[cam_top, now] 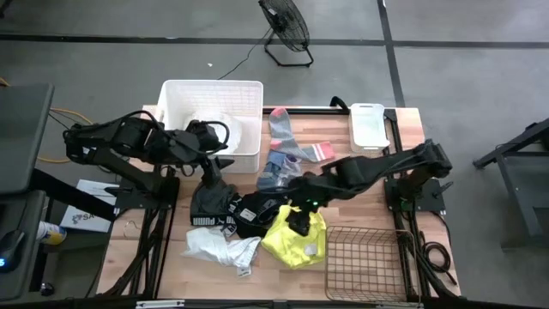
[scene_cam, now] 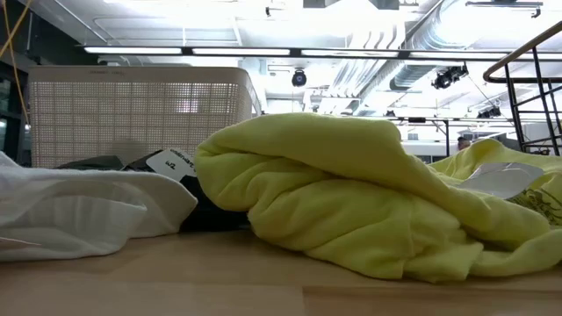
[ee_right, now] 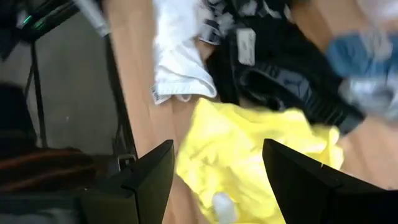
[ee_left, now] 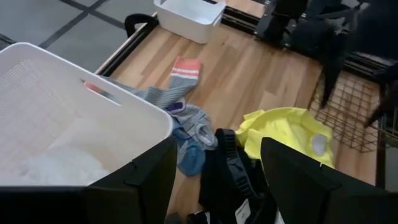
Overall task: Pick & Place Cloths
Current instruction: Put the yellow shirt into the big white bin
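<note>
Above the yellow cloth (cam_top: 296, 243), the right hand (cam_top: 299, 218) hangs open, empty. The left hand (cam_top: 216, 160), also open, hangs over the black cloth (cam_top: 214, 206) beside the white tub (cam_top: 171, 103).

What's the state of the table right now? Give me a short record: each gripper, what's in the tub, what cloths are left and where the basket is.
left gripper: open, empty, at the white tub's rim
right gripper: open, empty, over the neon yellow cloth
tub contents: something white
cloths on table: white cloth, black cloths, yellow cloth, socks
wire basket: front right corner, nothing in it
small white tray: back right
</note>
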